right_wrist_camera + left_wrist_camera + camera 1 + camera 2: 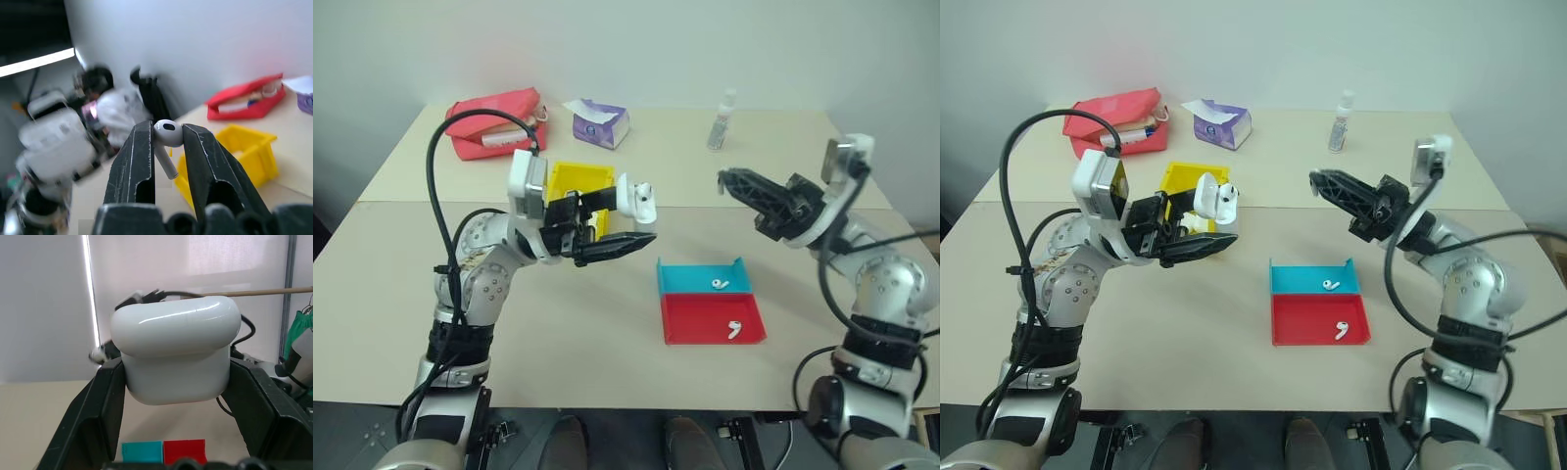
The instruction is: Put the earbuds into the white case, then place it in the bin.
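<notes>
Task was approx. a third done, judging by the layout. The left gripper [631, 221] was clamped on the small glossy white rounded case [636, 199], lid open, held above the beige table [558, 343] in front of the bright yellow open-topped plastic bin [576, 178] near mid-table. Two tiny white stemmed earbuds still lay in trays nr the front edge: one in the shallow teal tray [690, 280], one in the shallow red tray [705, 323]. Right wrist view showed what head views didn't: the right gripper [167, 142] pinching a third earbud [167, 137], with the bin blurred beyond. Left: case closing, binning.
</notes>
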Available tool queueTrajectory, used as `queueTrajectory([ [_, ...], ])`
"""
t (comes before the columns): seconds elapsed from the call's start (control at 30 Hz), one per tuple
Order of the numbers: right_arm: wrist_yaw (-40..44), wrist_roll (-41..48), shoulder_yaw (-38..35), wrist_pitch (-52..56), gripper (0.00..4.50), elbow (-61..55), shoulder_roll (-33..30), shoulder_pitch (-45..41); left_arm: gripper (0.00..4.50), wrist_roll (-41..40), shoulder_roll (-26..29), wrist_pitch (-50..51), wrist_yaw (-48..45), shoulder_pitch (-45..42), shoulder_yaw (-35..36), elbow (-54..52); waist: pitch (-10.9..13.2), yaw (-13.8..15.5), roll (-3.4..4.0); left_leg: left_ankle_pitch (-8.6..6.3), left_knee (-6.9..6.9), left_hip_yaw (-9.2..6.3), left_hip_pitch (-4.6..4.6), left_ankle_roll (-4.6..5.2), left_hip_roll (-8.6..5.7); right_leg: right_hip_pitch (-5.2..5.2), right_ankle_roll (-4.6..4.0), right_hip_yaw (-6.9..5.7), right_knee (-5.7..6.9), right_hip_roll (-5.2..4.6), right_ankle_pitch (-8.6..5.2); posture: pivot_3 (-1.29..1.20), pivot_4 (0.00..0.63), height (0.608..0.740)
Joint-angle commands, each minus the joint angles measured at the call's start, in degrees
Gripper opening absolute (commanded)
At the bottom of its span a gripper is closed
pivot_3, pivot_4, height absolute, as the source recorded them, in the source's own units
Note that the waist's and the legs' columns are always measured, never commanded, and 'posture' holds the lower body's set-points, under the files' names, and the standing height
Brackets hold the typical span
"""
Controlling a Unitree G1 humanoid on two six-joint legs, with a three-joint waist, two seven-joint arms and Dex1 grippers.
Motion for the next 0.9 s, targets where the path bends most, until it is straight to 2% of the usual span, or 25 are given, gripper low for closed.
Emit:
queueTrajectory([
  [0.03, -11.5, 12.4, -0.3, -0.5, 0.67, -11.9, 3.5, 1.6, 2.86, 0.0, -1.0, -1.1, -0.7, -2.1, -0.1, 0.2, 0.0, 0.1, 0.00, 0.00, 0.00, -0.01, -0.03, 0.00, 0.00, 0.00, 0.00, -0.01, -0.02, 0.00, 0.00, 0.00, 0.150, 0.740],
  [0.13, -18.1, 17.0, 3.5, -2.2, 0.67, -17.2, 5.2, 2.9, 2.86, 0.6, -2.1, -1.4, -0.8, -3.2, -0.8, 1.3, 0.0, 0.4, 0.00, 0.00, 0.01, -0.03, -0.08, 0.00, -0.01, 0.00, 0.01, -0.04, -0.07, -0.01, 0.00, 0.00, 0.150, 0.740],
  [0.27, -19.8, 17.1, 8.6, -4.2, 0.67, -20.0, 4.3, 5.2, 2.86, 1.5, -3.0, -1.8, -1.3, -4.0, -1.1, 2.4, 0.0, 0.3, 0.00, -0.02, 0.00, -0.04, -0.09, 0.03, -0.01, 0.02, 0.01, -0.05, -0.12, -0.01, 0.00, 0.00, 0.150, 0.740],
  [0.67, -18.7, 15.2, 15.0, -10.2, 0.67, -19.8, -1.3, 7.6, 2.86, 2.2, -3.2, -1.6, -1.7, -4.2, -0.9, 1.9, 0.0, 0.2, 0.00, -0.03, 0.00, -0.06, -0.11, 0.06, -0.01, 0.00, 0.00, -0.06, -0.16, 0.00, 0.00, 0.00, 0.150, 0.740],
  [0.9, -18.6, 13.6, 18.2, -12.5, 0.67, -20.7, -2.3, 8.6, 2.86, 2.1, -3.0, -1.3, -1.3, -4.5, -0.8, 1.5, 0.0, 0.2, 0.00, -0.04, 0.00, -0.06, -0.12, 0.06, -0.01, 0.00, 0.01, -0.06, -0.16, 0.00, 0.00, 0.00, 0.150, 0.740],
])
